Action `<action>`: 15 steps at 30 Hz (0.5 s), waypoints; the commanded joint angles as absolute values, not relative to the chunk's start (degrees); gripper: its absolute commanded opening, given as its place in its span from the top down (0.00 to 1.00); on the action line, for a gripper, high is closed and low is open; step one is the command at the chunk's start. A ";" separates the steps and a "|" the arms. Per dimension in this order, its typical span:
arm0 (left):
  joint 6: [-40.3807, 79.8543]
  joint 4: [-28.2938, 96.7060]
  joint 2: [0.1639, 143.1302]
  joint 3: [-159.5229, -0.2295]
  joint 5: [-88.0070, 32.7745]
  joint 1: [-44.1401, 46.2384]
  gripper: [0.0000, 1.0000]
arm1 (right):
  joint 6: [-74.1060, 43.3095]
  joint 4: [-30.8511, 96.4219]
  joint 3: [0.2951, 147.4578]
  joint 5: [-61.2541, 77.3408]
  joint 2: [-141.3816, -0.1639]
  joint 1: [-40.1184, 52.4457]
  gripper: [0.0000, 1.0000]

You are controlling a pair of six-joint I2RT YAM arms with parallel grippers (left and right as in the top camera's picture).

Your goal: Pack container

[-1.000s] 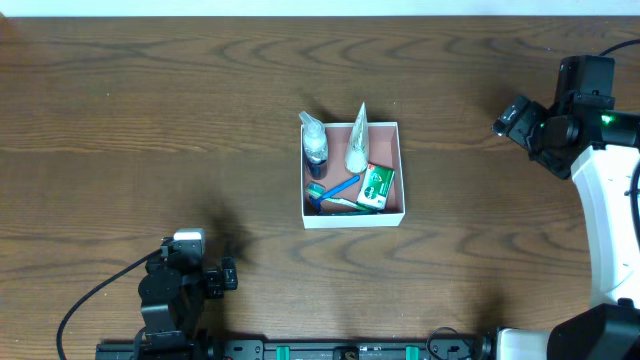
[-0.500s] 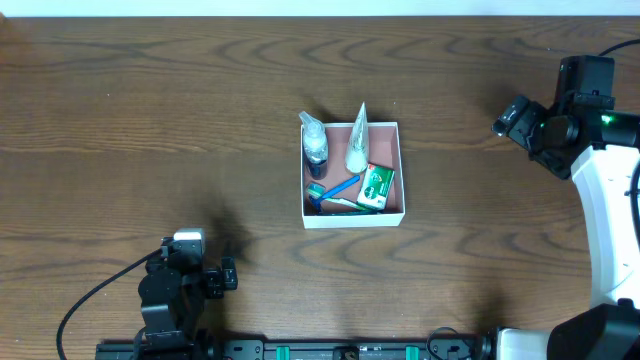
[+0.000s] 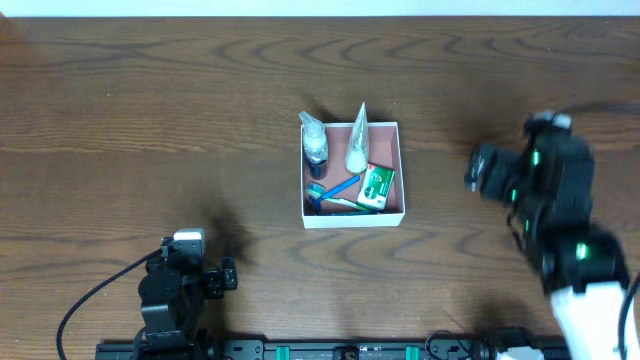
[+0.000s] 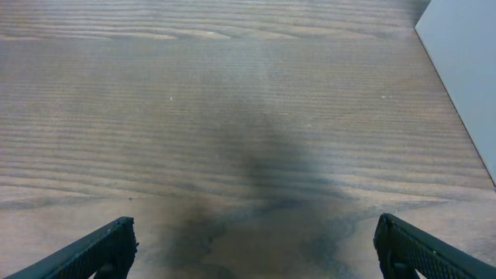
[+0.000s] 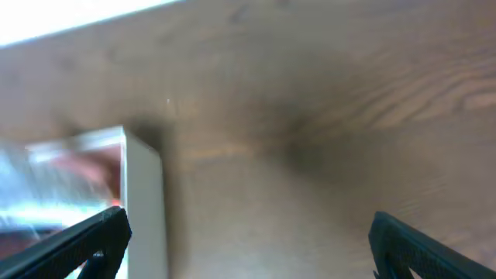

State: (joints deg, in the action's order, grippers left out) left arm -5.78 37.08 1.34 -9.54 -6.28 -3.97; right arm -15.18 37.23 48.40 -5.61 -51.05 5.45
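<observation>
Rightward, the right gripper (image 3: pixel 478 178) hangs above the table (image 3: pixel 150 120) with its jaws spread wide and nothing between them; in the wrist view its dark fingertips (image 5: pixel 97 240) occupy the two bottom corners, with bare wood between them, and the whole picture is blurred; the right arm (image 3: pixel 560 200) behind it is likewise smeared in the overhead view. Near the front edge on the other side, the left gripper (image 3: pixel 228 276) is also spread and holds nothing; its fingertips (image 4: pixel 105 244) show at the lower corners of its wrist view, with only wood grain and a soft shadow between them; the left arm (image 3: pixel 170 295) lies low at the table's front. The container (image 3: pixel 403 170), a shallow square white box with a pinkish-brown inside, stands at the middle of the table, between the two grippers and touched by neither; one white wall and a corner of it (image 5: pixel 143 209) appear at the left of the right wrist view, its contents there too blurred to tell apart. Inside, seen from overhead: a clear bottle (image 3: pixel 315 145) in the back left corner; a pale tube (image 3: pixel 355 140) beside it, its narrow end reaching past the back rim; a small green box (image 3: pixel 376 187) at front right; a blue-handled item (image 3: pixel 340 189) lying just beside the green box.
</observation>
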 commanded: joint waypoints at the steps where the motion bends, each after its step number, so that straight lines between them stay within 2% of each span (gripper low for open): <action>1: -4.86 37.17 1.04 -9.02 -7.07 -4.05 0.02 | -6.70 36.62 39.40 -2.83 -43.44 6.02 0.01; 9: -4.86 37.17 1.04 -9.02 -7.07 -4.05 0.02 | -6.76 37.15 21.91 -0.60 -20.99 6.00 0.01; 15: -4.86 37.17 1.04 -9.02 -7.07 -4.05 0.02 | -6.76 37.08 16.45 -0.58 -10.50 5.93 0.01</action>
